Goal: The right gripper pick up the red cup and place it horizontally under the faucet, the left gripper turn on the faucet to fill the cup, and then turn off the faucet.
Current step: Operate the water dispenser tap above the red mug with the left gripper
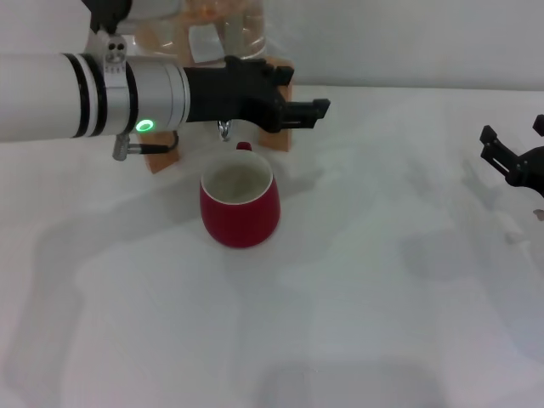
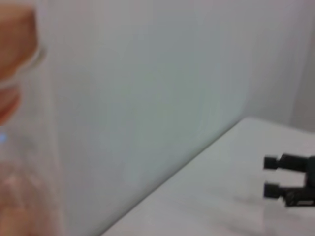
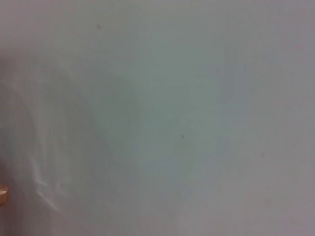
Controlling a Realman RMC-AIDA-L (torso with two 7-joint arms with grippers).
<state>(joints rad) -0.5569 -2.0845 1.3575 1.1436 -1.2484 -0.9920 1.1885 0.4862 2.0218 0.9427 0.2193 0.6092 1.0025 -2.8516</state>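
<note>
White tabletop (image 1: 357, 323) fills the head view, running back to a pale wall. Over its far left part the left gripper (image 1: 297, 113) reaches across from the left on a silver-white arm (image 1: 93, 93) with black rings and a lit green light; its black fingers (image 1: 297, 107) point to the right, side by side at the level of the faucet's top, and there is a gap between them with nothing clamped there. Just below the gripper's body the chrome spout of the faucet (image 1: 224, 129) pokes down, with the wooden stand (image 1: 161, 157) and the clear water jar (image 1: 212, 30) behind it. Directly under and slightly in front of that spout stands the red cup (image 1: 240, 206), upright on the table, mouth up, white inside, its small handle turned to the back toward the stand. No gripper touches it. Well apart, at the right edge of the table, the right gripper (image 1: 510, 161) hangs with its black claw fingers spread open and holding nothing; the left wrist view also shows it (image 2: 275, 177) far off above the table.
</note>
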